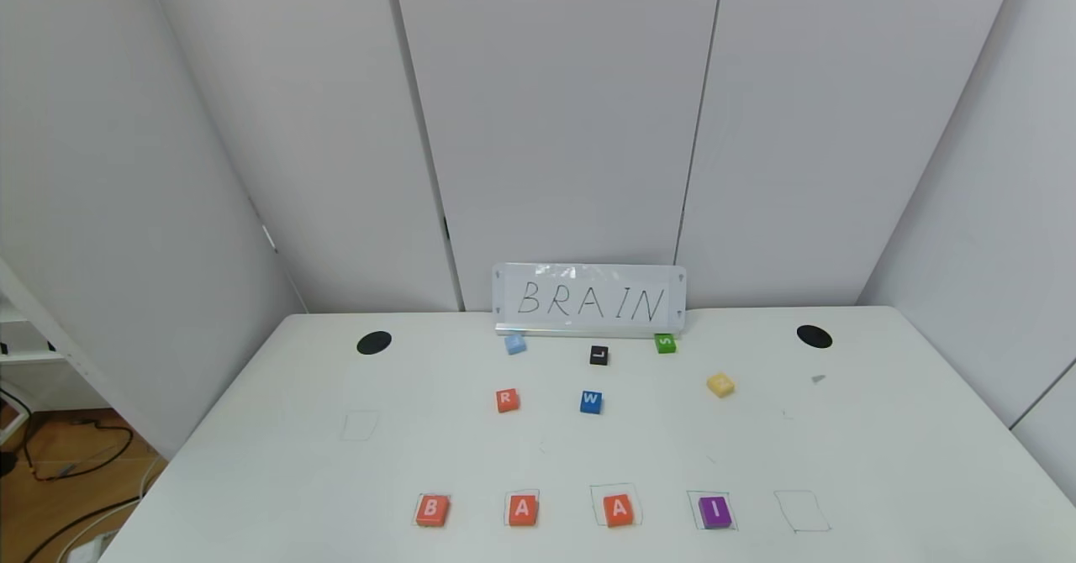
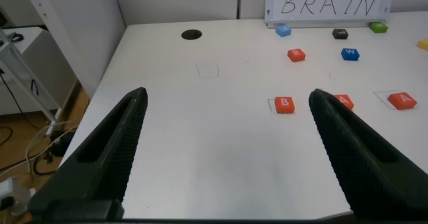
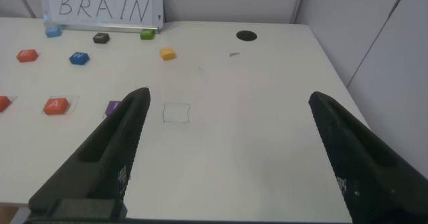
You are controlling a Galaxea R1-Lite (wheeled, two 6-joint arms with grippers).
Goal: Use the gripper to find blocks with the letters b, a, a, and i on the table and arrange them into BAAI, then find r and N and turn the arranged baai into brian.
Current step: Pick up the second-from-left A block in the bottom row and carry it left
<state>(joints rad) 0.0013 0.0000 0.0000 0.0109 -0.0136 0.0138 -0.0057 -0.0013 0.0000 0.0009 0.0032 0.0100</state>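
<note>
Along the front of the white table (image 1: 252,462) four blocks lie in a row inside pen-drawn squares: orange-red B (image 1: 431,510), orange-red A (image 1: 522,509), a second orange-red A (image 1: 619,509) and purple I (image 1: 714,512). Farther back lie the orange-red R tile (image 1: 507,400) and the yellow N tile (image 1: 720,385). Neither arm shows in the head view. My left gripper (image 2: 227,157) is open over bare table near the left front edge, with B (image 2: 285,104) ahead of it. My right gripper (image 3: 227,157) is open over bare table at the right front.
A white card reading BRAIN (image 1: 588,301) stands at the back. Before it lie a light blue tile (image 1: 515,344), a black L tile (image 1: 598,355), a green S tile (image 1: 665,343) and a blue W tile (image 1: 591,402). An empty drawn square (image 1: 803,511) sits right of I.
</note>
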